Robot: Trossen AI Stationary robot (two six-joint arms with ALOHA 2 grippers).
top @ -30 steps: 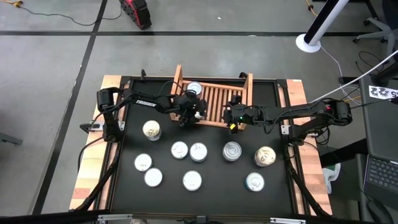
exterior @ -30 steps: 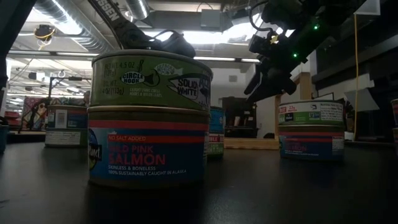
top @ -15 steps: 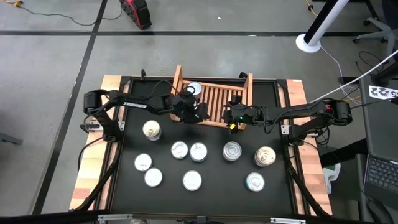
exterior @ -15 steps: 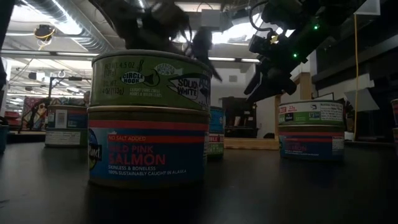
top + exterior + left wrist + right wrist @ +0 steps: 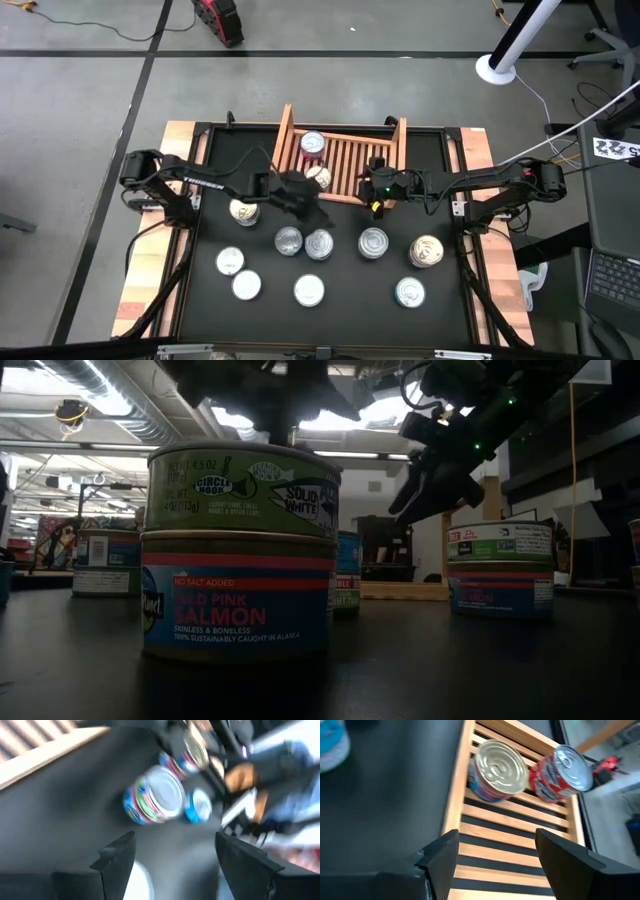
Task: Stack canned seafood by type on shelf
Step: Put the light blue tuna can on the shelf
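Left wrist view blurred, tins (image 5: 156,795) smeared

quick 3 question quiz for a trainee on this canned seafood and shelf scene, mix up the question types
1. True or false: the shelf holds two tins.
2. Multiple choice: the left gripper is a) above the black mat by the front row of tins, b) inside the shelf, c) off the table.
3. Fill in: in the low view, the green solid white tin sits on top of a pink ____ tin.

Key
1. True: a red-labelled tin and a second tin stand on the slats.
2. a; it is open and holds nothing. The right gripper waits open over the shelf's right part.
3. salmon
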